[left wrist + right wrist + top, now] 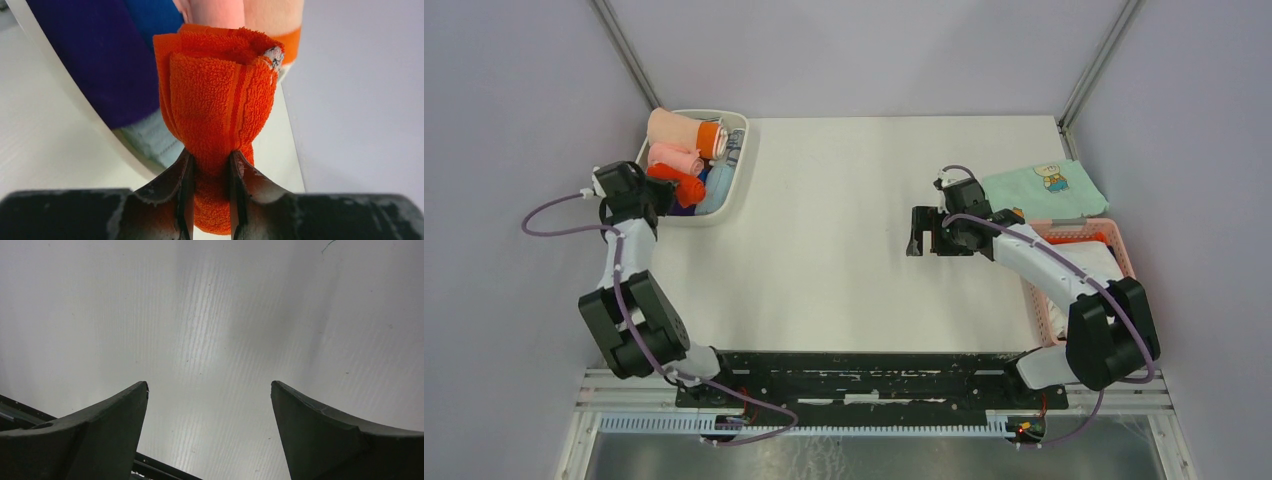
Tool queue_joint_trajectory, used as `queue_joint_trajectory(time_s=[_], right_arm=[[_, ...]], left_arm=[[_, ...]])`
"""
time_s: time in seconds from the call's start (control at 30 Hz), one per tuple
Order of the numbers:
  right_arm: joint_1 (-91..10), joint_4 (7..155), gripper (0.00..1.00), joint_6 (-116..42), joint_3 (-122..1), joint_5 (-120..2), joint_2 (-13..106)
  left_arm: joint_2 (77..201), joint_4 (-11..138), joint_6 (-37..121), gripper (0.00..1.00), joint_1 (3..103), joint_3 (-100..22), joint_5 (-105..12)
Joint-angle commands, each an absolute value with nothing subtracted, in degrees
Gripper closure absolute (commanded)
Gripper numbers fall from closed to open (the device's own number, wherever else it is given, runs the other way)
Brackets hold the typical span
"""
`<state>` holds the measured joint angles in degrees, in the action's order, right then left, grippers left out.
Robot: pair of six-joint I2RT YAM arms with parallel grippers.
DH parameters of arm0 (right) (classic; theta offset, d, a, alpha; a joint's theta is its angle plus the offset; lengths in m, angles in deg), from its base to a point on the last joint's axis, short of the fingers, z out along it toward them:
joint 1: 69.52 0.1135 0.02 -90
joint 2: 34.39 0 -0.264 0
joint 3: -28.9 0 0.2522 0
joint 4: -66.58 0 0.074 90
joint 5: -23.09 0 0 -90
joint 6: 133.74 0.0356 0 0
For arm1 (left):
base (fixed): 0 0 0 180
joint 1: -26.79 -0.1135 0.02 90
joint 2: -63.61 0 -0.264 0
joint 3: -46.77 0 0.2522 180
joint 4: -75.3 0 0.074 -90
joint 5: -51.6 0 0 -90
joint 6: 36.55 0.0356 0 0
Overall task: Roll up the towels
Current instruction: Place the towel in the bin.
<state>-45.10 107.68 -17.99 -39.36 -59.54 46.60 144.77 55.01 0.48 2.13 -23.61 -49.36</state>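
My left gripper (662,196) is shut on a rolled red-orange towel (681,186) at the near end of the white tray (742,172). In the left wrist view both fingers (184,175) pinch the roll (215,95) at its waist, and the towel bulges above and below them. A peach roll with an orange band (686,131) and a pink roll (674,157) lie further back in the tray. My right gripper (921,232) is open and empty over bare table; the right wrist view shows its jaws (210,390) wide apart. A bit of red-orange cloth (1079,238) shows in the pink basket (1124,255).
The tray also holds purple (100,60) and pale blue (150,140) cloths. A mint-green cloth with a cartoon bear (1044,188) lies flat at the back right, just behind the basket. Grey walls close in on both sides and at the back.
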Motion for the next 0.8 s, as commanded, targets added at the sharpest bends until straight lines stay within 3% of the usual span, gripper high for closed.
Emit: queue_joint_trajectory(time_s=[0.0, 0.3, 0.53, 0.77], right_arm=[[-44.6, 108.7, 0.00, -19.6, -41.4, -63.4, 44.3], [-44.3, 109.3, 0.00, -20.1, -41.6, -65.5, 44.3], [-44.4, 108.8, 0.00, -19.9, -41.2, -65.8, 44.7], [-44.3, 108.6, 0.00, -20.0, -41.1, -65.9, 45.2]], left_arm=[[151.7, 51.6, 2.4, 0.97, -1.2, -31.8, -48.6], [162.3, 47.7, 4.0, 0.96, -1.6, -41.1, -41.2], [172.0, 53.3, -0.9, 0.92, -1.5, -44.0, -45.0], [174.0, 57.0, -4.7, 0.85, -1.3, -44.0, -45.6]])
